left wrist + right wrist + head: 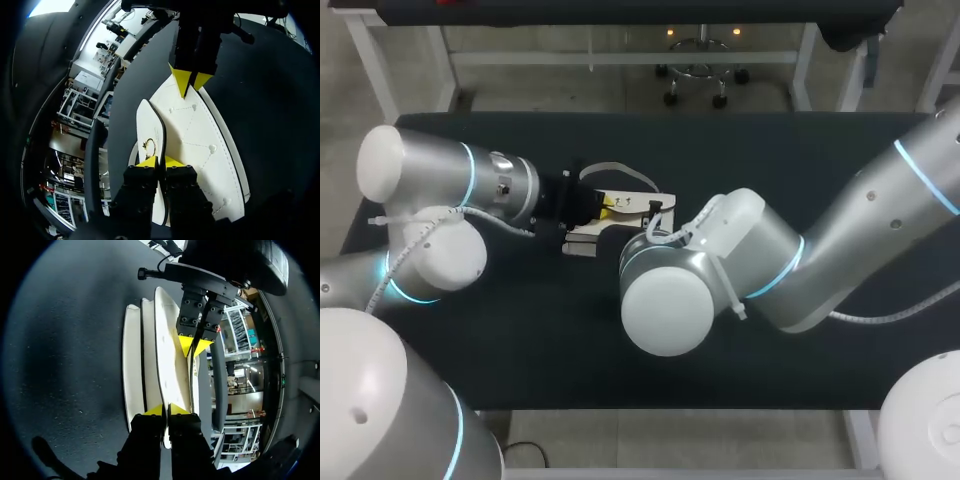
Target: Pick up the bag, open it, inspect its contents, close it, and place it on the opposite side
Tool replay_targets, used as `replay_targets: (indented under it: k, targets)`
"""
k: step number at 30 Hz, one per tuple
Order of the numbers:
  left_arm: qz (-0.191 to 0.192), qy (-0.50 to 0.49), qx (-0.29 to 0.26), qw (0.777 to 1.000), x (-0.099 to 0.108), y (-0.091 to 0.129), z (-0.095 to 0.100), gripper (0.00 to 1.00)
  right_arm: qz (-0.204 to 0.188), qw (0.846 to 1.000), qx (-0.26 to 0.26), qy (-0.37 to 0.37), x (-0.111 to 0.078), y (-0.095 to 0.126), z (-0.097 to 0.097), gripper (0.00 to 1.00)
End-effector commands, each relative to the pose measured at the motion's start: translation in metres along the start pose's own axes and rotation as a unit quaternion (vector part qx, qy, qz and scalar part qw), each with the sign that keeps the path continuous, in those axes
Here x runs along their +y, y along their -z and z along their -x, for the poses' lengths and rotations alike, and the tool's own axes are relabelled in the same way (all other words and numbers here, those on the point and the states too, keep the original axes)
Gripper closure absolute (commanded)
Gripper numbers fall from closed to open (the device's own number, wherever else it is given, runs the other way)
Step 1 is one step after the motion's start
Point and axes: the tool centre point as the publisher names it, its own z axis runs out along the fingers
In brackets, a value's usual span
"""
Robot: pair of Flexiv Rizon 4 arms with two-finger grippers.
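The white bag (200, 145) sits low over the dark table (800, 150), held between the two grippers, which face each other from its opposite ends (whether it rests on the surface or hangs just clear of it, I cannot tell). The left gripper (160, 162) is closed narrow on the thin front flap (150, 120), whose dark-edged rim runs up between its yellow tips. A small gold ring (149, 146) sits on the flap just ahead of those tips. The right gripper (167, 410) is likewise pinched narrow on an edge of the bag, with the white layers fanning out ahead of it toward the other tool. A grey strap (620, 168) loops out on the table to one side of the left gripper.

The bag looks light and fairly stiff, since its stitched panels keep their shape. The flap is thin and should bend easily at its fold. The smooth surface is probably slippery, so a shallow pinch at the very rim could slide off. I judge that a deeper bite near the ring suits lifting the flap, while the other tool steadies the body by a firm seam. The strap looks floppy and would give poor control.
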Motion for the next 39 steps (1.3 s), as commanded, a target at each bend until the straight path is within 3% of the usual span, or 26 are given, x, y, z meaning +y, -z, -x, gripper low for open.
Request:
replay_targets:
  k: [1, 8, 10, 13, 16, 17, 18, 25, 32, 39]
  targets:
    - [0.014, 0.006, 0.001, 1.0, 0.005, -0.004, 0.002, 1.0, 0.009, 1.0, -0.01, -0.001, -0.002, -0.002, -0.004, 1.0]
    - [0.028, 0.022, -0.008, 0.999, 0.018, 0.005, 0.0, 1.0, 0.009, 1.0, -0.01, -0.001, -0.002, -0.002, -0.004, 1.0]
    - [0.027, 0.019, -0.013, 0.999, 0.016, 0.008, 0.0, 0.8, 0.009, 1.0, -0.01, -0.001, -0.002, -0.002, -0.004, 1.0]
    - [0.026, 0.016, -0.017, 0.999, 0.014, 0.009, 0.002, 0.61, 0.009, 1.0, -0.01, -0.001, -0.002, -0.002, -0.004, 1.0]
    - [0.021, 0.014, -0.023, 0.999, 0.012, 0.009, 0.003, 0.67, 0.009, 1.0, -0.01, -0.001, -0.002, -0.002, -0.004, 1.0]
    - [0.019, 0.014, -0.025, 0.999, 0.011, 0.009, 0.003, 0.78, 0.009, 1.0, -0.01, -0.001, -0.002, -0.002, -0.004, 1.0]
    - [0.018, 0.012, -0.026, 0.999, 0.01, 0.009, 0.004, 1.0, 0.009, 1.0, -0.01, -0.001, -0.002, -0.002, -0.004, 1.0]
    - [0.012, -0.001, -0.023, 1.0, 0.006, 0.004, 0.003, 1.0, 0.009, 1.0, -0.01, -0.001, -0.002, -0.002, -0.004, 1.0]
    - [0.024, 0.012, -0.01, 1.0, 0.022, 0.008, -0.002, 1.0, 0.009, 1.0, -0.01, -0.001, -0.002, -0.002, -0.004, 1.0]
    - [0.0, -0.005, -0.006, 1.0, 0.01, 0.001, 0.001, 1.0, 0.009, 1.0, -0.01, -0.001, -0.002, -0.002, -0.004, 1.0]
